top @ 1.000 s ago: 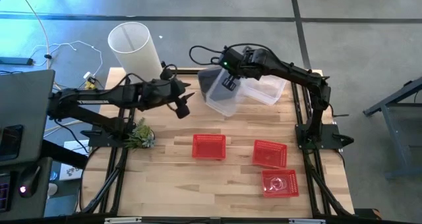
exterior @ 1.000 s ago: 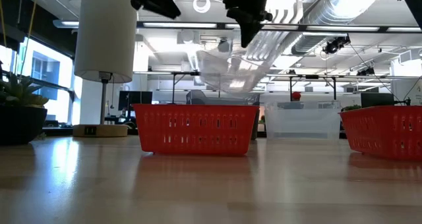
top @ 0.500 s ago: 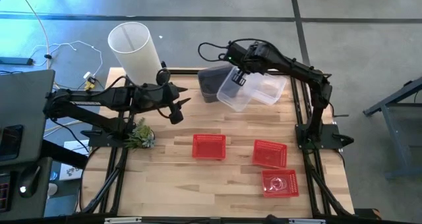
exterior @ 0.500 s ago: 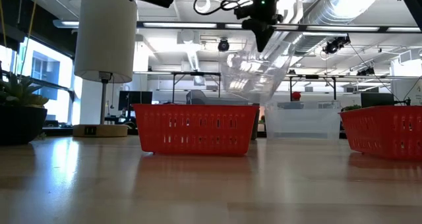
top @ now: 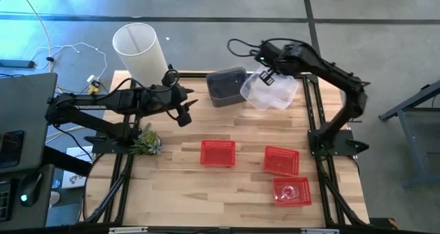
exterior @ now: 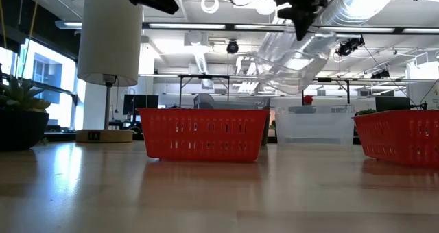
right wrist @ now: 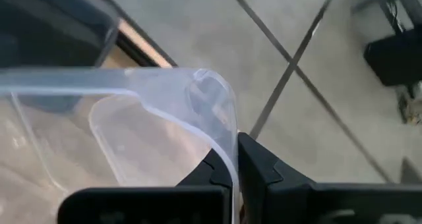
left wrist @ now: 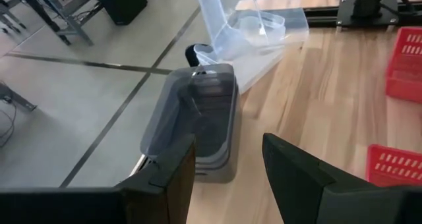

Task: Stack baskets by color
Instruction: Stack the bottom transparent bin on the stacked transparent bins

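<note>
My right gripper [top: 267, 74] is shut on a clear basket [top: 258, 89], held in the air over the table's far right; the low view shows this basket [exterior: 288, 62] tilted. Another clear basket [top: 283, 93] rests on its base on the table beneath and beside it. Nested dark grey baskets [top: 227, 86] stand just to the left, and the left wrist view shows this grey stack [left wrist: 204, 125] ahead of my open left gripper [left wrist: 227, 165]. That left gripper [top: 182, 110] hovers left of the grey stack, touching nothing. Three red baskets [top: 218, 153], [top: 281, 160], [top: 292, 191] stand nearer. My right gripper pinches the clear basket's wall at its rim [right wrist: 229, 141], close to a rounded corner, one finger [right wrist: 210, 172] inside the basket and the other [right wrist: 262, 172] outside. The fingers slant down from above. The basket hangs tilted below them, clear of the table.
A tall white lamp [top: 139, 51] stands at the far left corner and a small green plant [top: 146, 142] at the left edge. The nearest red basket holds a small clear object. Bare wood lies in the middle and along the near edge.
My right gripper has carried the clear basket toward the table's right edge and a little up, from above the dark grey baskets to above the other clear basket. The wrist has rolled, and the basket has stayed lifted clear and tilted.
</note>
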Robot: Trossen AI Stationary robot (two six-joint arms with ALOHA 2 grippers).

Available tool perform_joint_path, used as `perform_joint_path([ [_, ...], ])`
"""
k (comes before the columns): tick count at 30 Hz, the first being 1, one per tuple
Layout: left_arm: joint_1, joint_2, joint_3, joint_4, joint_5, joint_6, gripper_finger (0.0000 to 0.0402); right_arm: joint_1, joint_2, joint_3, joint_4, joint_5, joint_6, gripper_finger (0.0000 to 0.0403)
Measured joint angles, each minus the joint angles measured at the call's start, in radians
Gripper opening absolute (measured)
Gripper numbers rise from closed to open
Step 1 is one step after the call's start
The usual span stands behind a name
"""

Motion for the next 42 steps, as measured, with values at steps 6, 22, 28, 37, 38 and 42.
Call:
perform_joint_path([
  [6,0.000,0.000,0.000,0.001,0.000,0.010,0.0163,-0.083,-0.244,-0.313,0.231,-0.062,0.066,0.0000],
  [22,-0.001,0.000,0.000,0.005,0.000,0.062,0.0162,-0.256,-0.668,-0.825,0.707,-0.158,0.402,0.0000],
  [28,-0.001,0.000,0.000,0.037,0.000,0.062,0.0162,-0.338,-0.679,-0.879,0.704,-0.242,0.572,0.0000],
  [37,-0.001,0.000,0.000,0.045,0.001,0.062,0.0162,-0.401,-0.676,-0.891,0.638,-0.316,0.731,0.0000],
  [38,-0.001,0.000,0.000,0.045,0.000,0.062,0.0162,-0.401,-0.674,-0.891,0.629,-0.316,0.741,0.0000],
  [42,-0.001,0.000,0.000,0.045,0.001,0.061,0.0162,-0.400,-0.657,-0.891,0.589,-0.320,0.784,0.0000],
])
